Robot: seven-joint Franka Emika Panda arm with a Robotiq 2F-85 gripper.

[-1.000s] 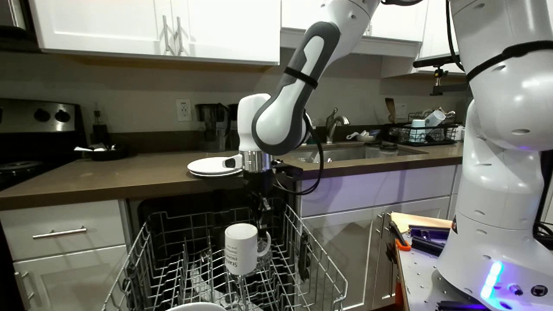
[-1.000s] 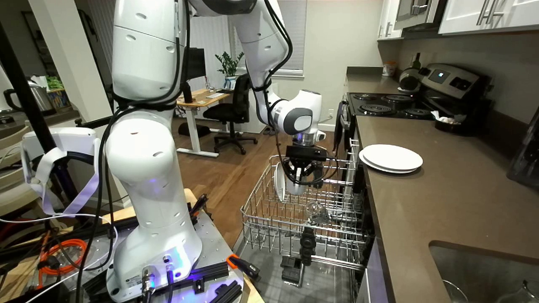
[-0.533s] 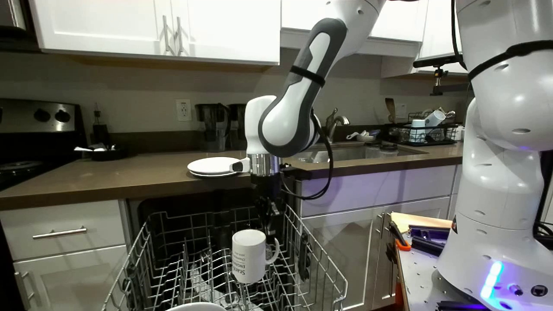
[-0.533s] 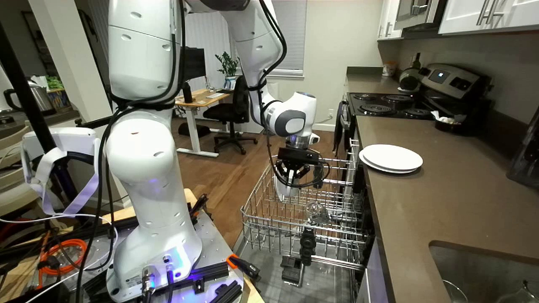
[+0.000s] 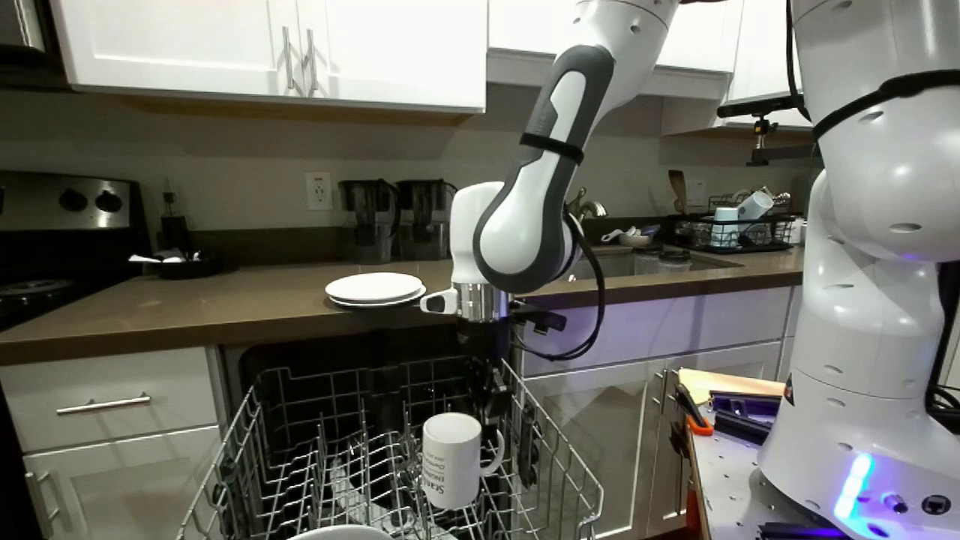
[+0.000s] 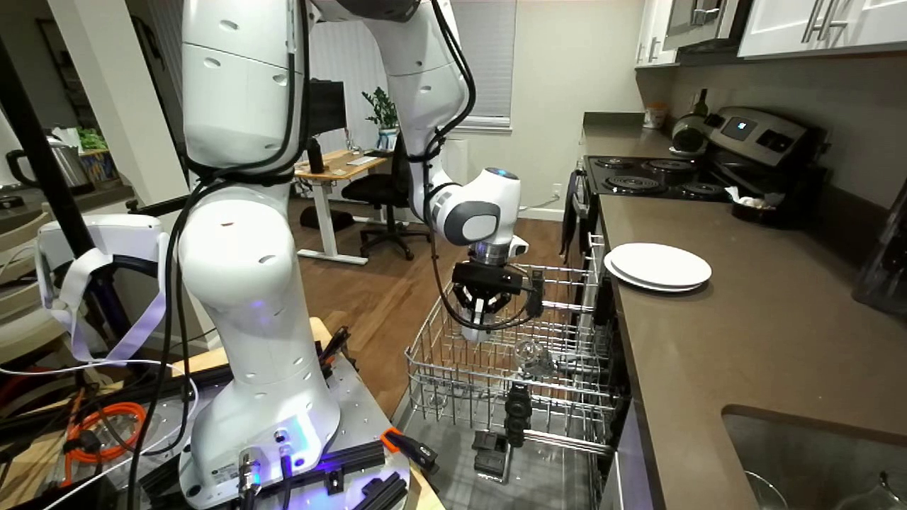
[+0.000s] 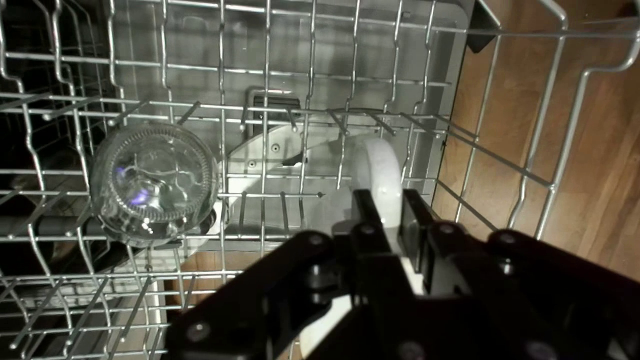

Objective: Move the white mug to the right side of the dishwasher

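The white mug point(image 5: 452, 459) hangs upside down over the right half of the rack in an exterior view, its dark lettering inverted. Whether it touches the wires I cannot tell. My gripper point(image 5: 491, 420) is shut on its handle, which shows between both pads in the wrist view. There the gripper point(image 7: 389, 200) points into the rack, and the mug's handle point(image 7: 382, 172) runs between the fingertips. Another exterior view has the gripper point(image 6: 482, 312) over the rack's outer part, mostly covering the mug. The dishwasher point(image 5: 315, 356) has a dark interior, with its wire rack point(image 5: 598, 491) pulled out.
A clear glass jar point(image 7: 155, 185) stands in the rack, nearer the dishwasher's inside than the mug. The edge of a white plate point(image 5: 341, 533) shows at the rack's front. Two stacked plates point(image 6: 659, 268) lie on the counter point(image 6: 751, 333), above the rack.
Gripper and mug have moved together, away from the counter and toward the robot's base, sinking in both exterior views. The hold on the handle looks the same.
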